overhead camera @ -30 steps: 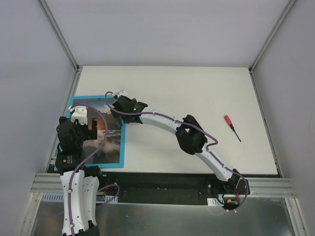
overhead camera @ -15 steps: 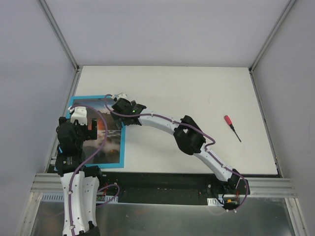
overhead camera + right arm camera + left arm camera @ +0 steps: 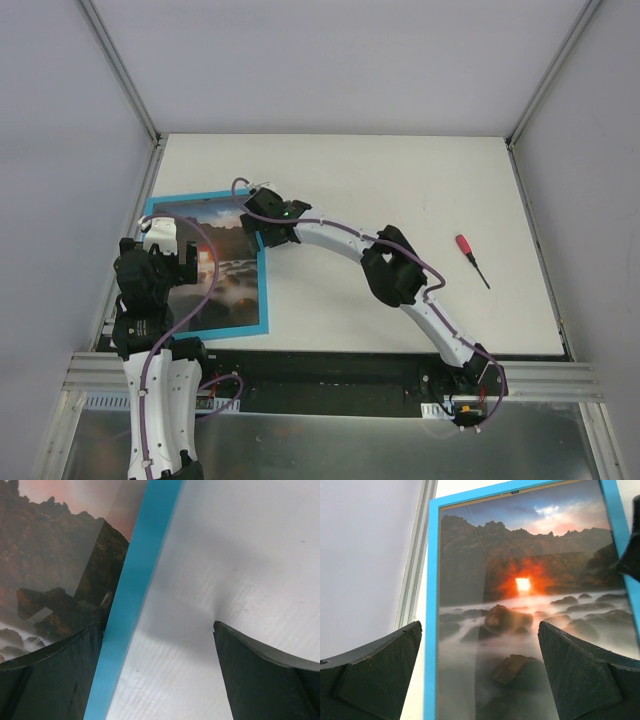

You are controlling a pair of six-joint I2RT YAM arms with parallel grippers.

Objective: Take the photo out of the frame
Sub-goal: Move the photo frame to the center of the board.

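Top external, frame (image 3: 264,290) swung rightward, right gripper (image 3: 262,235) and left gripper (image 3: 170,250) both spread wide, empty.

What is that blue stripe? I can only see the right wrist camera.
Observer: It's one side of the frame. The whole frame lies flat at the left of the table, with the photo inside it, facing up.
Operator: Where's the other arm?
Observer: The left gripper hangs open over the frame's left part, holding nothing.
Operator: Is anything else on the table?
Observer: A red-handled screwdriver lies far to the right, apart from the frame.
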